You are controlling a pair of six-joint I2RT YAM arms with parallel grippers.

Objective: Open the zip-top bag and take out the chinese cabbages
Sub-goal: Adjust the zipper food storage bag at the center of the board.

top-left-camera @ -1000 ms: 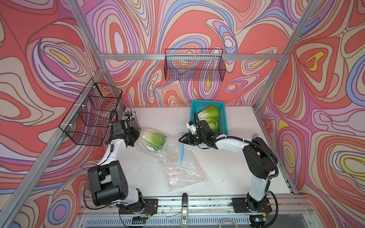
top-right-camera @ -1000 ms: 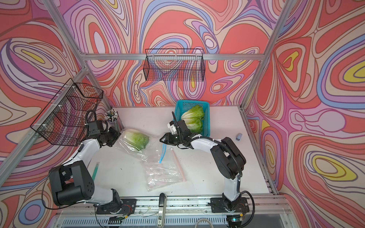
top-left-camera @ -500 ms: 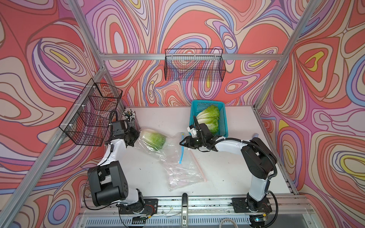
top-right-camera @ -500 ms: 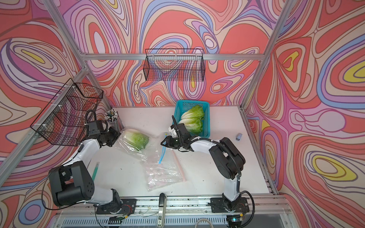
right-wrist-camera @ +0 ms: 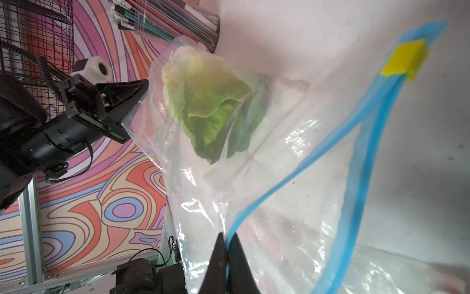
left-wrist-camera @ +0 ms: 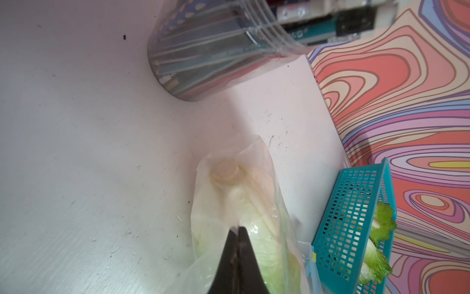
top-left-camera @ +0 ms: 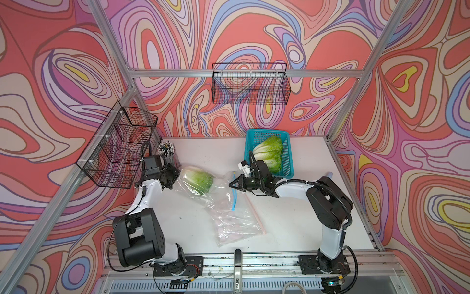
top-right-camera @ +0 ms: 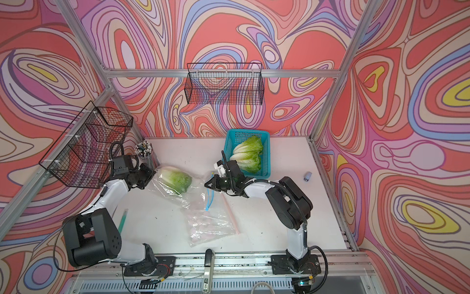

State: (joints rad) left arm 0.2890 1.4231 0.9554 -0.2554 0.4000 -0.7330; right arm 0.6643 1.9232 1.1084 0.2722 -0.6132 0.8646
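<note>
The clear zip-top bag [top-left-camera: 218, 183] [top-right-camera: 195, 187] lies at mid-table. Its blue zip strip [right-wrist-camera: 368, 142] carries a yellow slider [right-wrist-camera: 404, 59]. One of the chinese cabbages [top-left-camera: 198, 179] [top-right-camera: 175, 178] [left-wrist-camera: 267, 244] [right-wrist-camera: 211, 107] sits inside it, white base toward the left arm. My left gripper [top-left-camera: 178, 175] [top-right-camera: 152, 175] [left-wrist-camera: 238, 227] is shut on the bag film at that end. My right gripper [top-left-camera: 231, 185] [top-right-camera: 206, 183] [right-wrist-camera: 227, 235] is shut on the blue zip edge. Two more cabbages [top-left-camera: 269, 155] [top-right-camera: 248, 156] lie in the teal basket [top-left-camera: 288, 163] [top-right-camera: 265, 152].
A clear pencil cup [top-left-camera: 166, 150] [left-wrist-camera: 216, 56] stands just behind the left gripper. More clear plastic with a pink strip [top-left-camera: 255, 212] lies toward the front. Black wire baskets [top-left-camera: 119, 145] [top-left-camera: 250, 86] hang on the walls. A small grey object [top-right-camera: 308, 176] sits at the right edge.
My right gripper was open; it has shifted slightly toward the front left and shut on the bag's blue zip edge. The left gripper has kept its hold and place.
</note>
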